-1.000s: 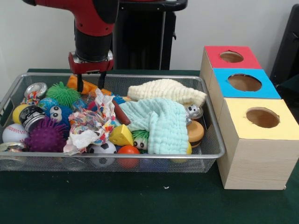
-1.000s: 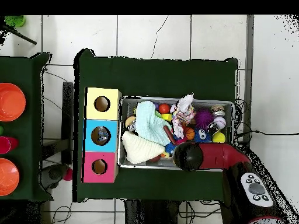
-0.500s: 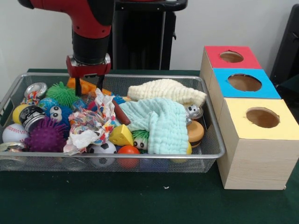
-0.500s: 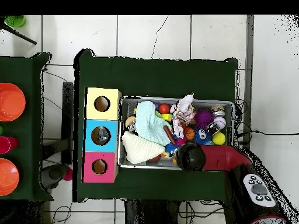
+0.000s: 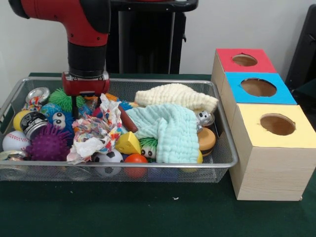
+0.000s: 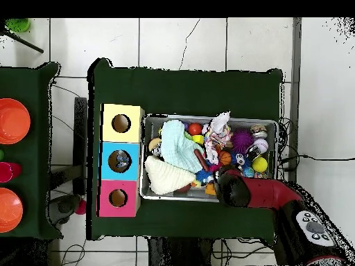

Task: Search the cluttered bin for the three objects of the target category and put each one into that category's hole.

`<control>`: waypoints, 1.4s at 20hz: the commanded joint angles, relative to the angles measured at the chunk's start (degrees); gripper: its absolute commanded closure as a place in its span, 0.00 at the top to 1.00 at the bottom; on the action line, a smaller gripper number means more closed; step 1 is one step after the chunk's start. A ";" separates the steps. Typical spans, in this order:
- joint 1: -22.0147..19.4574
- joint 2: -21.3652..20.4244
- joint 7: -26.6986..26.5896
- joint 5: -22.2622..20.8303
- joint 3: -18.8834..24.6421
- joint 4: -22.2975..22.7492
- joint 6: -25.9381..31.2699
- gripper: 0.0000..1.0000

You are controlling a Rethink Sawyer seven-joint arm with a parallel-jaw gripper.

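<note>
The silver wire-mesh bin (image 5: 224,148) is full of toys, cloths and cans; it also shows in the overhead view (image 6: 208,117). No clear plastic bottle shows in the clutter. My gripper (image 5: 85,109) hangs at the bin's back left and dips into the clutter beside the crumpled patterned paper (image 5: 96,129). It looks open. One dark finger (image 5: 74,105) shows; the paper hides the other. In the overhead view the arm's head (image 6: 234,191) covers the gripper. The blue-faced box's hole (image 5: 258,87) is to the right of the bin, and shows in the overhead view (image 6: 120,161).
The red-faced box (image 5: 244,59) and the yellow-faced box (image 5: 277,124) flank the blue one. The bin holds a cream cloth (image 5: 175,96), a mint cloth (image 5: 170,129), a purple spiky ball (image 5: 48,143), a baseball (image 5: 15,140) and metal cans (image 5: 32,123). Orange bowls (image 6: 12,120) stand on a side table.
The arm has moved left in the front view and come down, so the fingers now reach lower into the clutter beside the crumpled paper.
</note>
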 commanded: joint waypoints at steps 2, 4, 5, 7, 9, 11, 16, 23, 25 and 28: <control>-0.14 4.45 7.15 5.11 4.79 2.27 8.24 1.00; 0.12 4.36 6.84 5.64 4.64 2.34 9.05 1.00; 0.05 4.46 6.89 5.99 4.68 2.44 9.17 1.00; 0.10 4.94 6.60 6.09 4.67 2.31 9.09 1.00; 0.30 5.39 6.40 6.03 4.40 1.87 8.96 1.00; 0.86 5.87 6.28 5.73 3.68 1.13 8.92 1.00; 2.08 6.97 6.16 5.42 2.24 -0.67 9.07 1.00; 5.99 7.79 6.13 4.14 -1.87 -3.47 11.30 1.00; 6.53 7.81 5.64 3.87 -2.53 -3.72 11.55 1.00; 7.57 9.86 4.24 2.71 -3.65 -5.64 11.64 1.00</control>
